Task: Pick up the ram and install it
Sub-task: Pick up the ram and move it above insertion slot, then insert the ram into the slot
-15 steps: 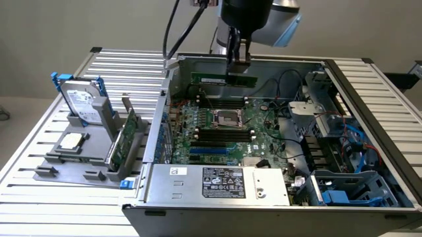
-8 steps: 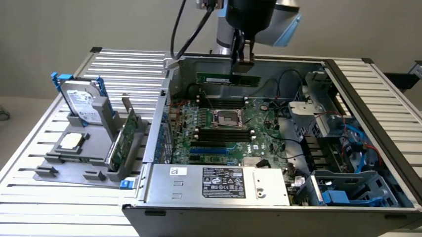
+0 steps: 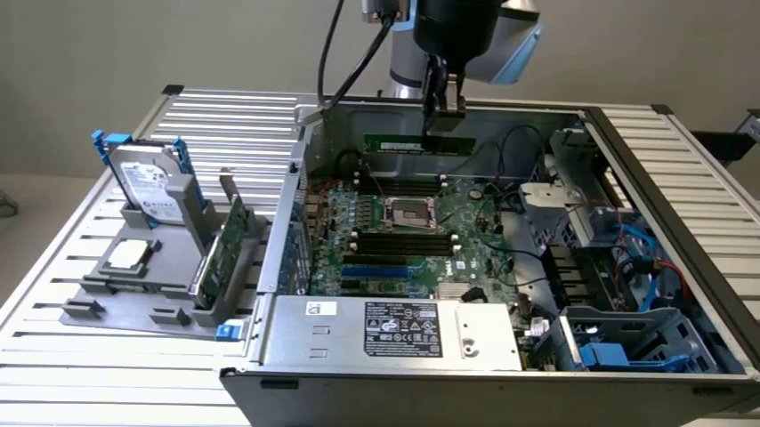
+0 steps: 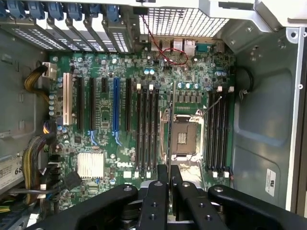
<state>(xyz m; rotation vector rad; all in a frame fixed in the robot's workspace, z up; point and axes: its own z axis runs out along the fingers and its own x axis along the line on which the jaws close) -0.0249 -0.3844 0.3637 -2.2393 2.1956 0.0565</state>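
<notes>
1. Above the open computer case [image 3: 665,267], the hand [image 3: 442,108] hangs from the arm with its fingers drawn narrow, pinching the ram [image 3: 418,144] by its upper edge.
2. The ram is held level and clear of everything, over the far part of the motherboard [image 3: 475,222] and well above it.
3. From the wrist view the hand [image 4: 169,168] shows the ram [image 4: 170,124] edge-on as a thin dark line. It runs parallel to the memory slots [image 4: 146,129] and sits over the strip between that bank and the processor socket [image 4: 184,136].
4. Picking up looks done; the step in hand is carrying the ram to a slot, so I judge the task roughly half way.
5. The slots look empty, with white latches at their ends.
6. Seating will call for the stick to sit squarely over 1 slot rather than beside it, stay parallel with it, and go straight down with even pressure.
7. Off to the exterior view's left, a hard drive [image 3: 149,182] and a green card [image 3: 226,240] stand in a holder on the desk [image 3: 214,116].
</notes>
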